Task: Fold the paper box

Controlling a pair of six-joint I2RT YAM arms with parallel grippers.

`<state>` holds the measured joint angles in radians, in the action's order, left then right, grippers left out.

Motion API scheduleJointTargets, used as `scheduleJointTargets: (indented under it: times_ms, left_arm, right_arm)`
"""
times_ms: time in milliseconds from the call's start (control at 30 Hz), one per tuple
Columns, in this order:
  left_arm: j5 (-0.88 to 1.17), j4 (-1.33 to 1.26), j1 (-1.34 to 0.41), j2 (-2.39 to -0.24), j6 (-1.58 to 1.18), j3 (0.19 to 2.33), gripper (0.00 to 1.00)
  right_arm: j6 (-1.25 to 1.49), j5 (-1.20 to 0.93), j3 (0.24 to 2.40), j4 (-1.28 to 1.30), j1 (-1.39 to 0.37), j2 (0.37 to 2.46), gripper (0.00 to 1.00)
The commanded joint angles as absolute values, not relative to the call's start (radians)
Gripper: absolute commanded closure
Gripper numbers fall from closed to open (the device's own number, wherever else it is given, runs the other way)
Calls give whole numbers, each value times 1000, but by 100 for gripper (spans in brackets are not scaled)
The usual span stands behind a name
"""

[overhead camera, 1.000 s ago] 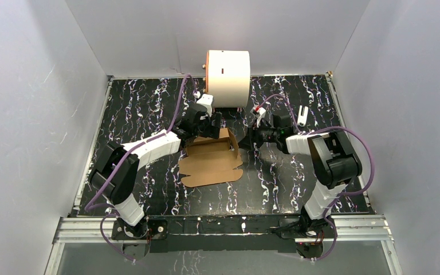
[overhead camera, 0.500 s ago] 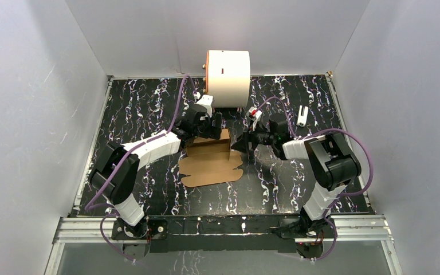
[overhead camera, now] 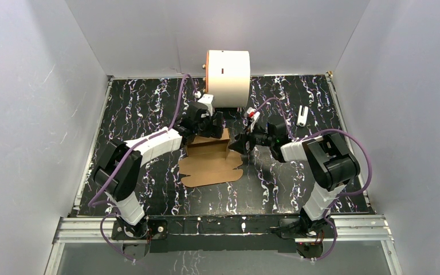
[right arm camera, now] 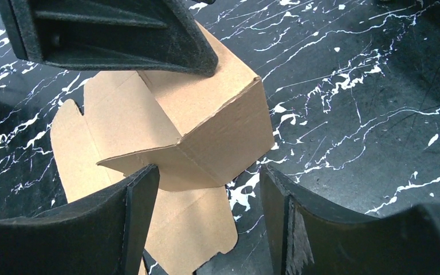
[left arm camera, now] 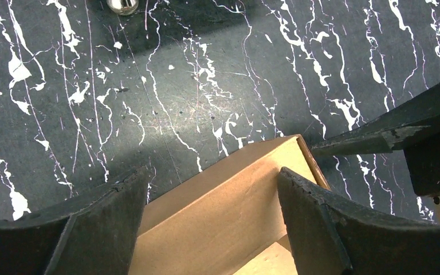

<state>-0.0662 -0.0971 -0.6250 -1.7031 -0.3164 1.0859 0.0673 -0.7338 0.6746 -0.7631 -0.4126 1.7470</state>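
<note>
1. The paper box sits in the middle of the table, a little nearer the near edge than the far one. It is partly folded. Its far wall and right wall stand up and meet at a corner, while the rest lies flat toward the near edge, rounded tabs showing.
2. The left gripper hangs over the far wall of the box with its jaws spread wide. The raised wall fills the gap from one finger to the other. I cannot tell whether the pads press on the cardboard.
3. The right gripper reaches in from the right side of the box, level with the upright corner. Its jaws are wide apart and nothing is clamped between them. In its own wrist view the lower part of the right wall lies in the gap between its fingers.
4. In the left wrist view, the tip of one right finger comes up to the far right corner of the box.
5. A large white cylinder stands at the far edge of the table, behind the box and apart from it.
</note>
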Motion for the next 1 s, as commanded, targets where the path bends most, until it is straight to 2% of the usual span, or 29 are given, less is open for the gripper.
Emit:
scheduleJointTargets:
  times_ms: [0, 433, 967]
  left_arm:
    - [-44, -19, -615, -1710, -330, 1114, 20]
    - [54, 25, -553, -1675, -360, 1154, 18]
    - [148, 78, -519, -1740, -370, 1202, 18]
  right_arm:
    - [38, -727, 664, -856, -427, 1748, 26]
    - [3, -708, 687, -860, -435, 1768, 25]
    - [-38, -652, 744, -854, -466, 1803, 27]
